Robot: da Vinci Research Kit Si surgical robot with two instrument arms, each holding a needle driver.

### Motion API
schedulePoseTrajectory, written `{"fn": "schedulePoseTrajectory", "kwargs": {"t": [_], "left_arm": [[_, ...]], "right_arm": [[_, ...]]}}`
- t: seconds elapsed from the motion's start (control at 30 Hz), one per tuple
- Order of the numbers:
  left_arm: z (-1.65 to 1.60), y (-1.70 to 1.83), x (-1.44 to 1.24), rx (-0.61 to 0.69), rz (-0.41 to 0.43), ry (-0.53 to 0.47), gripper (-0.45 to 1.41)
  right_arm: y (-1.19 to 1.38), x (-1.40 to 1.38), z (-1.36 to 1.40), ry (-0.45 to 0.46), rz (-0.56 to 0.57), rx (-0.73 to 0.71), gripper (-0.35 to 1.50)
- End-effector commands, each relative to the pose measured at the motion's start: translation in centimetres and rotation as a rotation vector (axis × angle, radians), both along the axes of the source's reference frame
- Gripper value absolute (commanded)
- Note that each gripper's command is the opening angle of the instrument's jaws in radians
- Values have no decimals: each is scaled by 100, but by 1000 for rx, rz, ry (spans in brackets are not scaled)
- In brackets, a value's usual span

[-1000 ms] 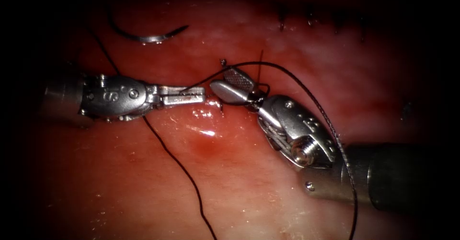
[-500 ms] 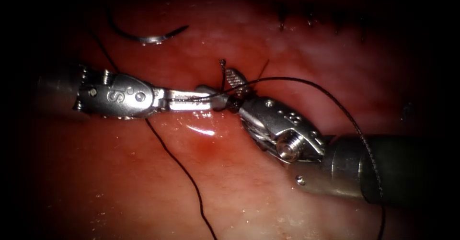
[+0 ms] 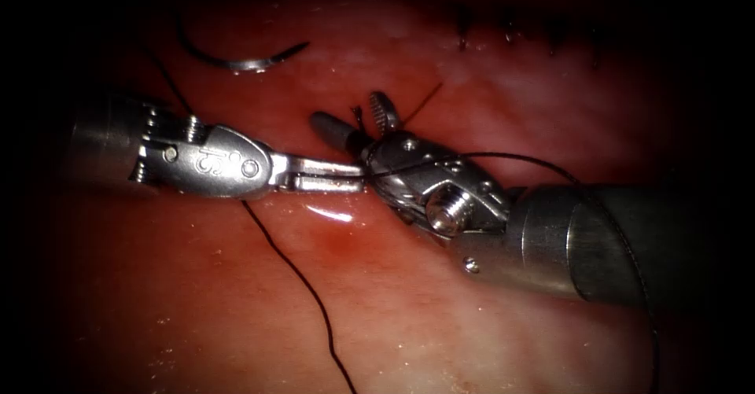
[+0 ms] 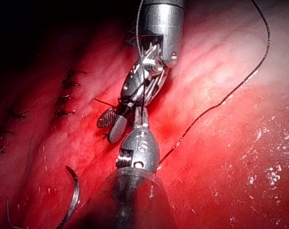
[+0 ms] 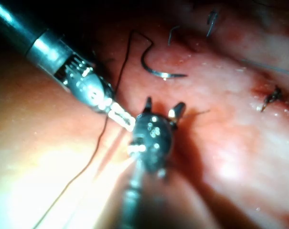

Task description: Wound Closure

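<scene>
Left gripper (image 3: 350,176) clamping thin thread (image 3: 299,272), right gripper (image 3: 358,119) spread, curved needle (image 3: 236,60) loose

I am reading a stamped letter "S" on the left tool's wrist housing (image 4: 141,146), other engraved marks on both tools staying illegible to me

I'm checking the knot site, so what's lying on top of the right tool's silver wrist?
A strand of dark thread drapes across the right tool, running to the left tool, whose jaws are shut on it. The right tool's jaws are open. The curved needle lies free on the tissue.
</scene>
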State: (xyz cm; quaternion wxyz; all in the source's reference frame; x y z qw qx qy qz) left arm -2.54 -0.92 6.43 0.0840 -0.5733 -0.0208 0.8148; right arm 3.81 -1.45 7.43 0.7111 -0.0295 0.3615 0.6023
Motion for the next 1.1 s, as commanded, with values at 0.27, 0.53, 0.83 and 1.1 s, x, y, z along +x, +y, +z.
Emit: {"fn": "schedulePoseTrajectory", "kwargs": {"t": [0.27, 0.53, 0.83, 1.1], "left_arm": [[5, -4, -8, 3, 6, 11, -45], [5, -7, -9, 5, 16, 15, -45], [7, -2, -7, 7, 20, 15, -45], [15, 12, 3, 37, 25, 31, -45]], "right_arm": [[5, 5, 27, -71, -55, 87, 14], [4, 3, 35, -83, -69, 103, 20], [-9, 9, 26, -31, -39, 169, -35], [-2, 0, -7, -8, 1, 96, -35]]}}
